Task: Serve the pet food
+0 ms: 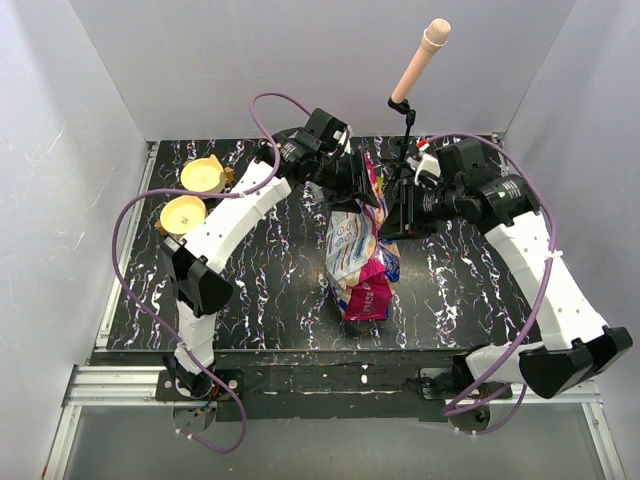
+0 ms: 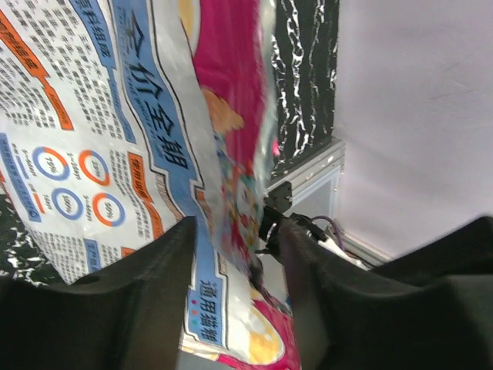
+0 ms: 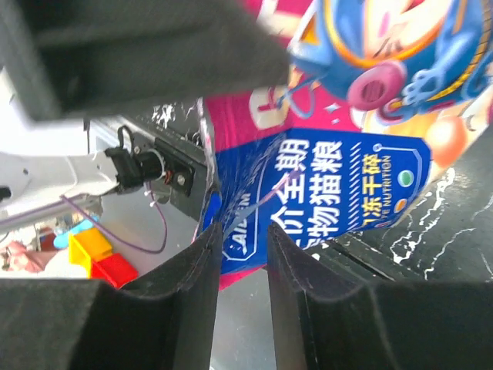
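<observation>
The pet food bag, glossy white, blue and magenta, stands upright in the middle of the black marbled table. The kibble itself is hidden inside. My left gripper is at the bag's top from the left. In the left wrist view the bag's printed panel runs down between its fingers, and the left gripper stands open around that edge. My right gripper is at the bag's upper right. The blue bag corner lies between its jaws, and the right gripper is open with a gap on one side.
Two tan bowls sit at the table's far left. A pink rod on a black stand rises at the back. Bright toy blocks show in the right wrist view. White walls enclose the table.
</observation>
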You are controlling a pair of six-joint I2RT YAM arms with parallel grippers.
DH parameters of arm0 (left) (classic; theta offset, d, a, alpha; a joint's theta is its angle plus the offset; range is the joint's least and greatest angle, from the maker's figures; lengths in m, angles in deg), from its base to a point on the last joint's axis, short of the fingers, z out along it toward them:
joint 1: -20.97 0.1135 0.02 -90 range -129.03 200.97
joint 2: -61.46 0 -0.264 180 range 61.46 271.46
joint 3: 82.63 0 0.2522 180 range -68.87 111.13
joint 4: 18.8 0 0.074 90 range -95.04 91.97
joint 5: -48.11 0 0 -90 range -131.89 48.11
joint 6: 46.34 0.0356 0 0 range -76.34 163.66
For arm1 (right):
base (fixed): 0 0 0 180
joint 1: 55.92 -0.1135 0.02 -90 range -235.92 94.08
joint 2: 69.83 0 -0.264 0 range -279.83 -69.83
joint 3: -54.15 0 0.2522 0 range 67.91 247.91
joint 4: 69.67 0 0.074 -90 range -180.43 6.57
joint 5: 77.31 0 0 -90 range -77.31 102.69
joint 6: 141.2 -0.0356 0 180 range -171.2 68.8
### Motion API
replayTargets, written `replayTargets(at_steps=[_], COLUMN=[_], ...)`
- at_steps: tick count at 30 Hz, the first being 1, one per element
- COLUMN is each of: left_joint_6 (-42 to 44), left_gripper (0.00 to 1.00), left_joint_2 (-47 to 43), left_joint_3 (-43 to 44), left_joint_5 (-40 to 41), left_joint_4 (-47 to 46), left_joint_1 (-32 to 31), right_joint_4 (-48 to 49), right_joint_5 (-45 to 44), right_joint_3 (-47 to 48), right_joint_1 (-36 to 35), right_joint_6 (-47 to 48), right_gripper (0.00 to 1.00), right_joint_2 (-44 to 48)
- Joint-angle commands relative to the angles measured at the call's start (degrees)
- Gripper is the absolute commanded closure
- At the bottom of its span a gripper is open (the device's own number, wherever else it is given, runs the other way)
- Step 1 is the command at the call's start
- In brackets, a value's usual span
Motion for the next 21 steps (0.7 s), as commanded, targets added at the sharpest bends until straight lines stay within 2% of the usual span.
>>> replayTargets(at_steps=[1, 4, 7, 12, 21], left_joint_6=[-1.3, -2.1, -4.1, -8.5, -9.9], left_gripper=[0.64, 0.88, 1.00, 1.00, 1.00], left_joint_2=[-1.1, -1.6, -4.7, -10.6, -11.0], left_joint_3=[2.0, 0.9, -4.1, -14.2, -14.7], left_joint_5=[0.2, -3.3, -6.7, -11.5, -11.2], left_joint_4=[-0.4, -3.8, -11.4, -24.7, -23.5], left_joint_1=[0.3, 1.0, 2.4, 4.5, 4.5], right_joint_4=[5.6, 8.0, 9.2, 8.9, 9.0], right_joint_5=[6.6, 7.4, 7.7, 5.3, 3.3], right_joint_3=[-3.3, -5.3, -7.0, -7.6, -6.5], right_joint_1=[-1.7, -2.6, -2.6, -2.6, -4.0], right_joint_6=[0.9, 0.8, 1.2, 1.4, 1.1], right_gripper=[0.62, 0.62, 0.62, 0.62, 0.63], right_joint_2=[3.4, 5.6, 7.4, 9.3, 9.6])
